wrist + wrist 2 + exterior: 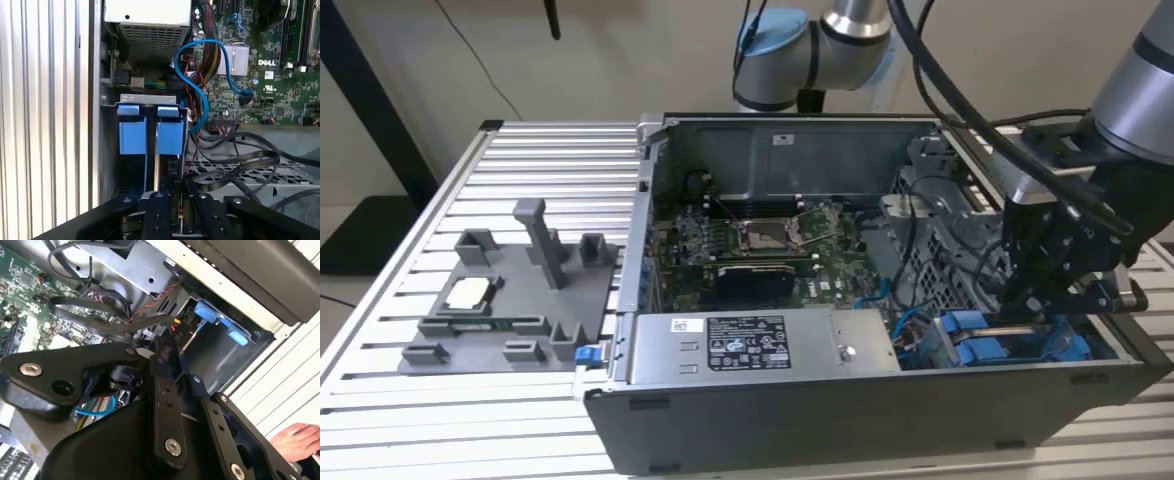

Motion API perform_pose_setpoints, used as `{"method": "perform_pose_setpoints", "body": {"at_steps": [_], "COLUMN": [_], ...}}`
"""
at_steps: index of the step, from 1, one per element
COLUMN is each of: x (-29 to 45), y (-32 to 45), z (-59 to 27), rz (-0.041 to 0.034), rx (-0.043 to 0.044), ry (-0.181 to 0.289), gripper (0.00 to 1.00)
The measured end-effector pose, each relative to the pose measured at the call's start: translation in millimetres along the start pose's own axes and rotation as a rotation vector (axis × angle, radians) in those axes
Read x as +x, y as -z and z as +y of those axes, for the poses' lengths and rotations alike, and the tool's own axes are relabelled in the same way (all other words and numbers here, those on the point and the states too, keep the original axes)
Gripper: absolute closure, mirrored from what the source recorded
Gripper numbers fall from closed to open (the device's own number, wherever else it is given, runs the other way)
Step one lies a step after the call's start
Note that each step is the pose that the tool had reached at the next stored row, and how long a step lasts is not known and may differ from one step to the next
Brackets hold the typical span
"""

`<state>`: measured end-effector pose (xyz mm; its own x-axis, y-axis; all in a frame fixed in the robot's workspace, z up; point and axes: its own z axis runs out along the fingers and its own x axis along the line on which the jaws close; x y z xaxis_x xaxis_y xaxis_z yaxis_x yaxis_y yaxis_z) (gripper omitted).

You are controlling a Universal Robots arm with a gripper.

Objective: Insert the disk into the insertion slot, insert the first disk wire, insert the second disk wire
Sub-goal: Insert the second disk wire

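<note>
Disk seated in slot at case corner, so I call step one done. Gripper at disk's connector end, fingers look clamped on wire; wires pending.

soft, even room light from overhead in the exterior view, no hard shadows on the ribbed table, though the inside of the computer case sits dim, darkest around the motherboard. the robot arm shows a pale sheen along its grey shell. in the second wrist view the gripper is close, dark and soft in focus, while the table slats at the edge burn bright white and a hand there looks blurred. in the first wrist view the blue carrier tabs are crisp and the slats mildly glaring
</note>
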<state>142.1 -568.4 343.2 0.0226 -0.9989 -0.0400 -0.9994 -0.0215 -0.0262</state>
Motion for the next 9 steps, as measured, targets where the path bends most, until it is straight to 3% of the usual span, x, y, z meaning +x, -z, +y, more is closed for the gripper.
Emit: {"method": "perform_pose_setpoints", "body": {"at_steps": [3, 9], "x": [-0.5, -1.1], "y": [12.9, 26.7], "z": [-0.3, -0.7], "rz": [0.0001, 0.0003], "rx": [0.0000, 0.0000], "ry": [0.000, 0.000], "gripper": [0.76, 0.76]}}
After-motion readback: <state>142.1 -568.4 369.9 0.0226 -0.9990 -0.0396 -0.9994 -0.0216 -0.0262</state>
